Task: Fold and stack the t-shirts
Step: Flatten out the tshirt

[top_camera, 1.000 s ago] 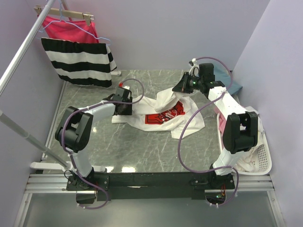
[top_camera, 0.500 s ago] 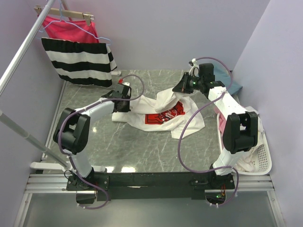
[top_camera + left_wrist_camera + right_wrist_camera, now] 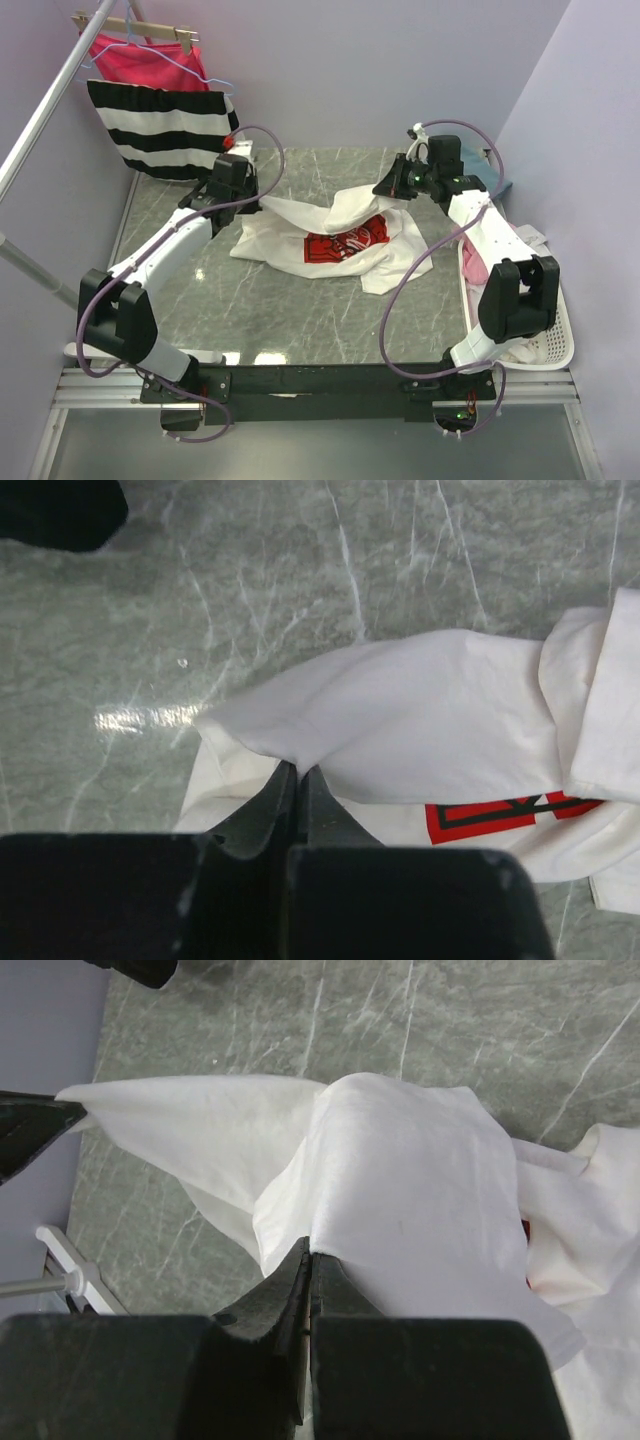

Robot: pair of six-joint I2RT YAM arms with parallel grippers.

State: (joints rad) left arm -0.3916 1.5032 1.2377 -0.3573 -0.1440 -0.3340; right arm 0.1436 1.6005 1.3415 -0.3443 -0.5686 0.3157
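Bright, even overhead light with soft shadows.
We see a white glare streak on the grey-green marbled stone tabletop (image 3: 150,717); the white cloth t-shirt with a red square print (image 3: 400,1210) looks nearly washed out, and the black left gripper (image 3: 298,776) blurs close to its lens.

Concealed and cropped items, as I read them from the console.

Overhead, the red logo (image 3: 345,240) on the white t-shirt (image 3: 280,238) is partly folded under, and its lettering is too small to read. A teal-blue cloth (image 3: 497,183) sits mostly behind the right arm (image 3: 488,222). That arm also masks half the basket (image 3: 568,340), which holds what may be pale and pink garments. The striped garment (image 3: 165,130) covers the lower part of the red-pink garment (image 3: 140,60). In both wrist views the shirt runs off the right edge, and its pinched fold vanishes between the closed jaws of the left gripper (image 3: 298,775) and the right gripper (image 3: 310,1252).
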